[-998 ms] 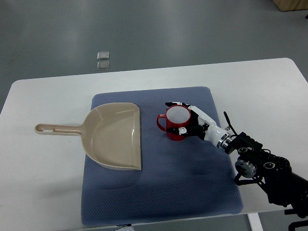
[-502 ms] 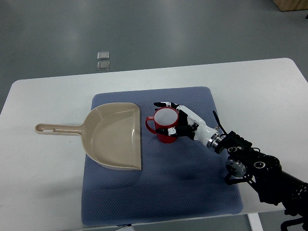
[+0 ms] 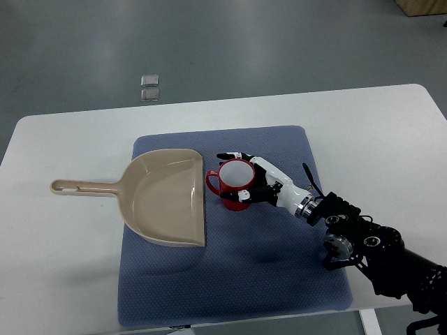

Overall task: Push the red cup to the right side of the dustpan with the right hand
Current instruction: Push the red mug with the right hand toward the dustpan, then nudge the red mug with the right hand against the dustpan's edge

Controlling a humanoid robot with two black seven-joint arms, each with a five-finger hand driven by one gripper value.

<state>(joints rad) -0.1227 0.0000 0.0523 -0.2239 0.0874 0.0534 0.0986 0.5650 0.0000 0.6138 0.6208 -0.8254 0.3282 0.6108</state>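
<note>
A red cup (image 3: 230, 185) with a white inside stands upright on the blue mat (image 3: 237, 279), its handle pointing left and almost touching the right edge of the beige dustpan (image 3: 167, 199). My right hand (image 3: 246, 176) comes in from the lower right. Its fingers (image 3: 234, 155) are spread around the cup's far and right sides, and the thumb is against its near side. The hand presses on the cup without lifting it. The dustpan lies flat with its handle pointing left over the white table. The left arm is out of view.
The white table (image 3: 377, 132) carries the mat. The table's far edge and grey floor lie beyond. Two small grey squares (image 3: 149, 86) lie on the floor behind the table. My right forearm (image 3: 370, 248) crosses the mat's right edge.
My right hand has slid the red cup to the left across the mat, from the mat's middle to right beside the dustpan's right edge.
</note>
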